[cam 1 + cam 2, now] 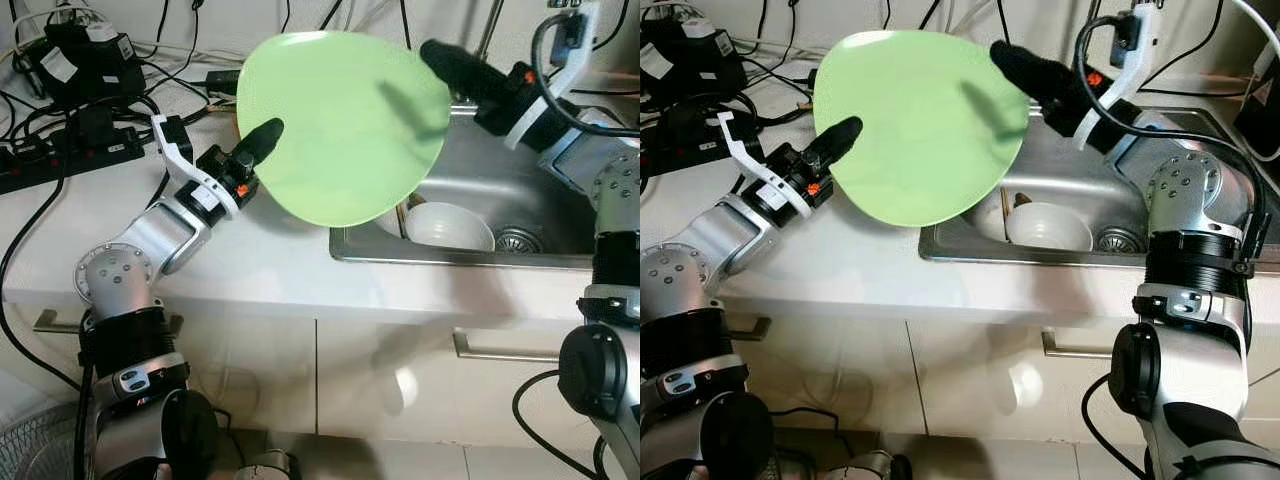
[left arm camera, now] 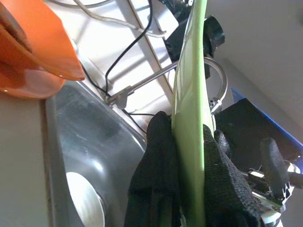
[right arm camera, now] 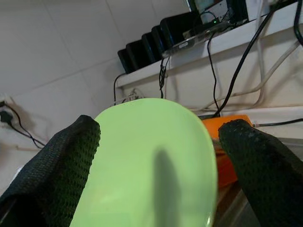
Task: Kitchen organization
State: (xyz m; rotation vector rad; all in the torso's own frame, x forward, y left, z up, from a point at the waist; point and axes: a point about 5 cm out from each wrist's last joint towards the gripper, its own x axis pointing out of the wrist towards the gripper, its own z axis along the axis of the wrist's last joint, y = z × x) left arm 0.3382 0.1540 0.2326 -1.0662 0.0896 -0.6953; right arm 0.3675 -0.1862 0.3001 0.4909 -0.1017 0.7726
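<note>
A steel sink (image 1: 560, 180) is set in the white counter (image 1: 260, 260). Above their meeting edge tilts a big green plate (image 1: 340, 125), its left rim pinched between the left gripper (image 2: 189, 156) fingers. The right gripper (image 3: 158, 142) is spread wide at the far rim (contact unclear). A white bowl (image 1: 448, 226) sits in the sink.
</note>
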